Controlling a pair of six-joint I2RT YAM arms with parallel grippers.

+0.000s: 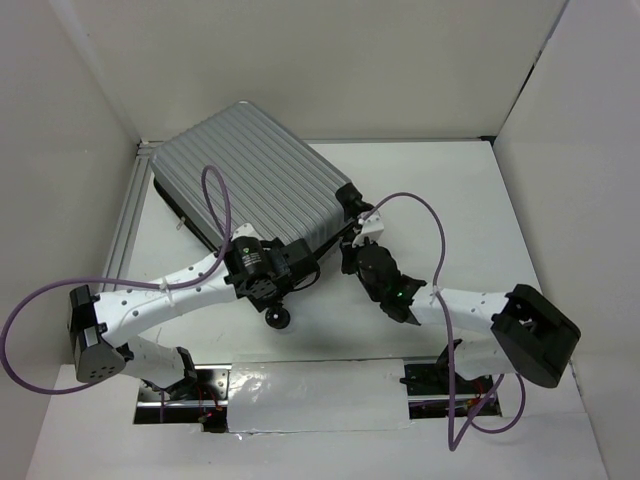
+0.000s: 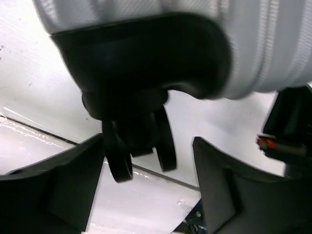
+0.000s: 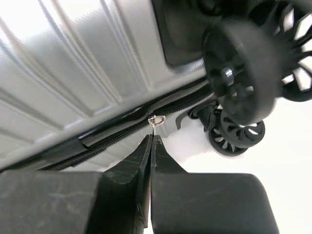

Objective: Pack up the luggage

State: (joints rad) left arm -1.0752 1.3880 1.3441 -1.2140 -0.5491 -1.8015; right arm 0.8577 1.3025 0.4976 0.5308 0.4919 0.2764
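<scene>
Seemingly the right claw (image 3: 151,140) pinches the zip pull (image 3: 156,121) to close the luggage (image 1: 255,180); the left claw (image 2: 146,151), open, straddles a wheel (image 2: 118,160) to steady it.

The luggage (image 1: 255,175) has a ribbed, finely textured plastic shell, matt wheels (image 3: 243,73) and metal zip pull (image 3: 156,120).

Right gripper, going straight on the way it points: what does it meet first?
Likely the small silver zipper pull on the ribbed silver-grey hard-shell suitcase, right ahead of the shut right gripper; the gap is hard to judge.
</scene>
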